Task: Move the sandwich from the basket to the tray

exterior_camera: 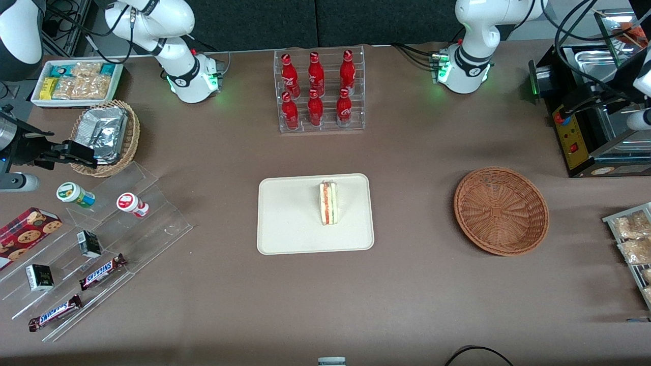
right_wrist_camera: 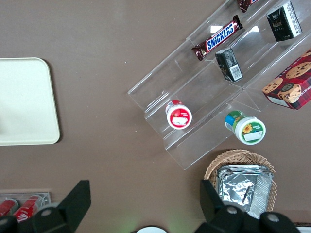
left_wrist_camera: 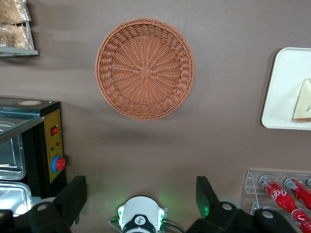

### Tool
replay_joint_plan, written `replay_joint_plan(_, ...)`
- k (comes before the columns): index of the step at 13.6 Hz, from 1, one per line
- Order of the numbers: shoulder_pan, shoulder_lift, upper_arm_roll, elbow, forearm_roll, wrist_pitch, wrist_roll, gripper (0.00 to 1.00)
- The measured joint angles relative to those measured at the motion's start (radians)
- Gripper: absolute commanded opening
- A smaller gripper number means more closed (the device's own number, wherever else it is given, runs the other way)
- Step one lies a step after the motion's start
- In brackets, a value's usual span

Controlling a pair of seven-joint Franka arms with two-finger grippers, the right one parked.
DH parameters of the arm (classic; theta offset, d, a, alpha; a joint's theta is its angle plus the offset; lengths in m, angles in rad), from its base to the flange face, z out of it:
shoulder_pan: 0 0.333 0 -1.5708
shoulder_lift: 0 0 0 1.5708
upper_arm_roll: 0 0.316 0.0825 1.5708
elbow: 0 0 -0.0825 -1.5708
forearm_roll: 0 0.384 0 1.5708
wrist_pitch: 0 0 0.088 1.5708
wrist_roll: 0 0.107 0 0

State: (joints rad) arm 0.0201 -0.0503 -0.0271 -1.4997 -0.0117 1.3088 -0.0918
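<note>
Your pincer [left_wrist_camera: 141, 196] hangs high above the brown surface [exterior_camera: 417, 284] at the working arm's end, its two dark fingers [left_wrist_camera: 73, 194] spread wide apart with nothing between them. From the wrist camera you look straight down past those fingers at the round reddish-brown woven wicker basket [left_wrist_camera: 145, 68], which sits well below the pincer and holds nothing. In the front view that basket [exterior_camera: 501, 210] lies apart from the flat cream-beige rectangular tray [exterior_camera: 290, 218], toward the working arm's end of the surface.

The small triangular white-bread sandwich [exterior_camera: 328, 203] rests on the tray, far below the pincer and well off to the side of it, toward the middle of the surface. It stands on edge with its red and green filling layers facing up, and it is not touching the tray's rim. In the wrist view you catch only the left part of the tray [left_wrist_camera: 284, 87] with a pale wedge of the sandwich [left_wrist_camera: 304, 101] on it.

Also under the pincer's view are the black-and-yellow appliance with a red knob [left_wrist_camera: 51, 145] and the clear acrylic rack of red bottles [left_wrist_camera: 282, 194]; in the front view that rack [exterior_camera: 319, 91] stands farther from the camera than the tray.
</note>
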Motion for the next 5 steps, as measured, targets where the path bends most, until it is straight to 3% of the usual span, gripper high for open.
replay_joint_plan(5,-0.002,0.000,-0.002,-0.004,-0.001,0.004,0.058,0.99)
